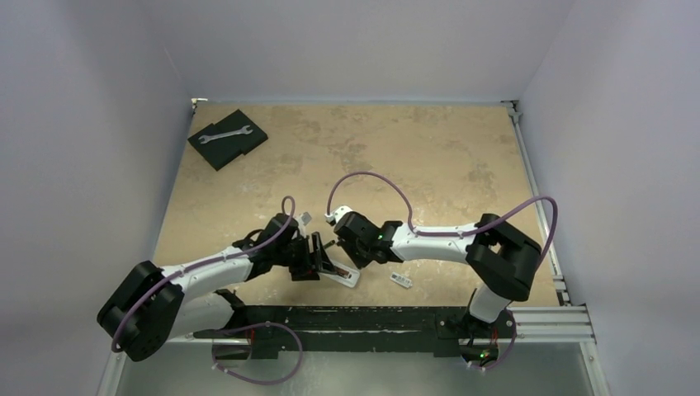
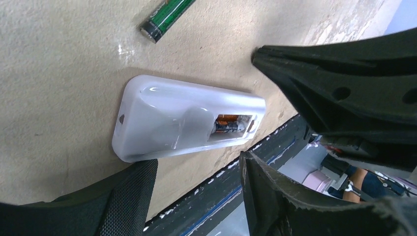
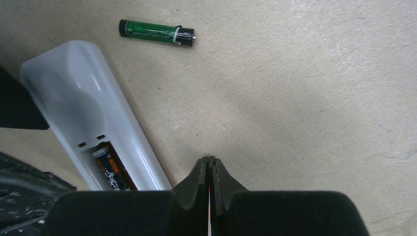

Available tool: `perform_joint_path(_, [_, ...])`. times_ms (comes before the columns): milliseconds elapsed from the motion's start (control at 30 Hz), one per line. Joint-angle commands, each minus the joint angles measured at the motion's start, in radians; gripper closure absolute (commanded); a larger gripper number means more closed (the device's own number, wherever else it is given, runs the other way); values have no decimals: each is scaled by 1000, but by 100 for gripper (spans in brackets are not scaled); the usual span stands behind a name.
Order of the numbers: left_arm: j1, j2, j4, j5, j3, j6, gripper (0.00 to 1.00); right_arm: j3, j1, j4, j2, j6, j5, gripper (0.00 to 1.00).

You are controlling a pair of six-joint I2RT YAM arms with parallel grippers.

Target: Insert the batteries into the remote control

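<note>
the remote control [image 2: 169, 118] lies back-up on the counter [image 3: 319, 98], at the lower centre of the top view, just above the dark rail along the near edge. its bay is open at one end, and a seated battery [image 3: 110, 169] with orange and black print lies inside. a loose battery [image 3: 157, 32], green with a black end, lies on the counter near the remote's other end, apart from it, at the upper left of the right wrist view.

the left gripper [image 2: 250, 105] is spread wide, and the remote lies beyond its two fingertips; whether they touch it cannot be told. the right gripper [image 3: 210, 167] is pressed together with nothing between its fingers, above bare counter just right of the remote.

in the top view a small white cover piece [image 1: 401, 280] lies to the right of the remote, and a wrench [image 1: 224, 133] rests on a black pad [image 1: 223, 155] at the upper left.
</note>
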Motion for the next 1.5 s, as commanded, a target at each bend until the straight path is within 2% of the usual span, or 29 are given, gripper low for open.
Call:
perform_joint_path(0, [-6, 43, 38, -54, 22, 22, 38, -51, 28, 25, -18, 13, -118, 95])
perform_joint_path(267, [-12, 146, 87, -54, 65, 32, 38, -80, 66, 72, -35, 54, -157, 96])
perform_joint_path(433, [-21, 184, 132, -62, 78, 39, 38, -111, 70, 88, -99, 83, -172, 96])
perform_joint_path(1067, [-163, 404, 167, -105, 230, 62, 38, -97, 68, -130, -328, 108, 20, 84])
perform_joint_path(1267, [-213, 478, 150, -122, 296, 89, 38, -92, 68, -156, -373, 126, 70, 77])
perform_joint_path(1467, [-251, 518, 126, -143, 347, 119, 38, -87, 68, -165, -396, 143, 88, 75])
